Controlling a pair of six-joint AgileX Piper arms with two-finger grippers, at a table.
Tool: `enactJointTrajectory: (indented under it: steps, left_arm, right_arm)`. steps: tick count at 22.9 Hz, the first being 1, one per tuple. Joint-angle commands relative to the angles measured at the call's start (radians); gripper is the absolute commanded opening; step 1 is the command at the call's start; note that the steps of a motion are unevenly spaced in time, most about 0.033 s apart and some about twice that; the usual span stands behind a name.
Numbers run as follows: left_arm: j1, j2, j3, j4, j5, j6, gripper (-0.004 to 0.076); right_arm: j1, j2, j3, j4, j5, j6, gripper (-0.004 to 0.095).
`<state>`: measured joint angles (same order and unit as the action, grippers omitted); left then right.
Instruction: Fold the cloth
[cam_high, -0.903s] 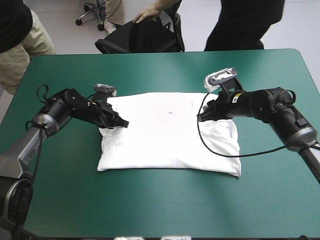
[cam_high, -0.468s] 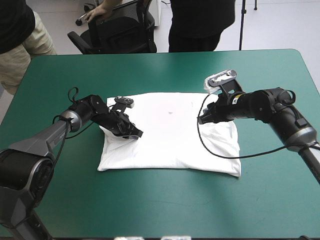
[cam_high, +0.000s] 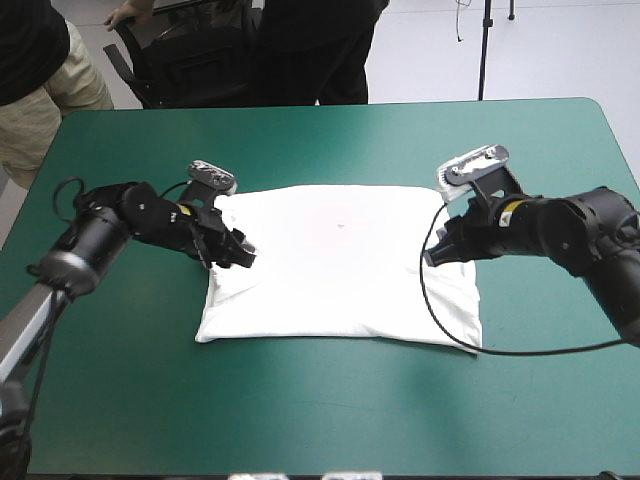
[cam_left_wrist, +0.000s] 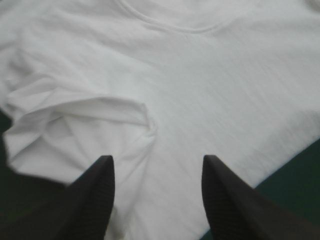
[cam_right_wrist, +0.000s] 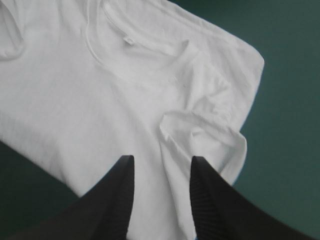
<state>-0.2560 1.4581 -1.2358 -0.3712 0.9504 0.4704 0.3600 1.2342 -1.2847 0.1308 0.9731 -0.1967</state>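
The white T-shirt lies flat on the teal-green cover as a broad rectangle, with both sleeves turned in over the body. My left gripper is well above its left edge, open. In the left wrist view its fingers stand apart over the T-shirt, just behind a rumpled sleeve fold. My right gripper is at the shirt's right edge, open too. The right wrist view shows nothing between that gripper's fingers, with the T-shirt under them and the folded-in sleeve just ahead. The collar lies beyond.
Bare teal-green cover runs from the shirt to the table's near edge, with a narrower strip at the far edge and wide stretches at both sides.
My left gripper has drawn back toward the shirt's left edge and opened, letting the sleeve fold go. My right gripper has shifted a little right, to the shirt's right edge.
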Motion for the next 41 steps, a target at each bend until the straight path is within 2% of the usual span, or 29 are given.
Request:
enactJointTrajectory:
  steps: [1,4,7,9,14,19,24,31,35,38,40,41]
  left_arm:
    - [-0.002,-0.144,0.006,0.138,0.039,-0.138,0.0391]
    - [0.000,-0.185,0.140,0.253,0.063,-0.271,0.0391]
    - [0.000,-0.188,0.323,0.264,-0.011,-0.329,0.0391]
    - [0.000,-0.188,0.379,0.262,-0.055,-0.355,0.0391]
    - [0.000,-0.170,0.403,0.269,-0.156,-0.398,0.0391]
    - [0.000,-0.081,0.403,0.259,-0.084,-0.379,0.0386]
    - [0.000,-0.035,0.403,0.259,-0.039,-0.343,0.0281]
    - [0.000,-0.035,0.403,0.261,-0.084,-0.338,-0.0010]
    - [0.000,-0.035,0.403,0.267,-0.091,-0.334,-0.0009]
    - [0.000,-0.035,0.403,0.267,-0.087,-0.327,-0.0009]
    - [0.000,-0.035,0.403,0.267,-0.083,-0.316,-0.0009]
    - [0.000,-0.035,0.403,0.267,-0.083,-0.316,-0.0009]
  right_arm:
    - [0.001,-0.089,0.014,-0.047,0.056,0.056,0.0357]
    - [0.001,-0.151,0.140,-0.048,0.040,0.111,0.0357]
    - [0.001,-0.218,0.315,-0.097,-0.043,0.202,0.0357]
    - [0.001,-0.229,0.388,-0.131,-0.073,0.246,0.0357]
    - [0.001,-0.228,0.471,-0.125,-0.161,0.257,0.0357]
    - [0.001,-0.228,0.492,-0.131,-0.181,0.267,0.0356]
    - [0.001,-0.228,0.492,-0.157,-0.180,0.298,0.0356]
    - [-0.001,-0.228,0.492,-0.249,-0.174,0.389,0.0357]
    - [-0.001,-0.211,0.493,-0.225,-0.162,0.407,0.0382]
    - [-0.001,-0.128,0.493,-0.204,-0.164,0.410,0.0568]
    - [-0.001,-0.076,0.493,-0.204,-0.184,0.410,0.0547]
    - [-0.001,-0.045,0.493,-0.204,-0.185,0.410,0.0494]
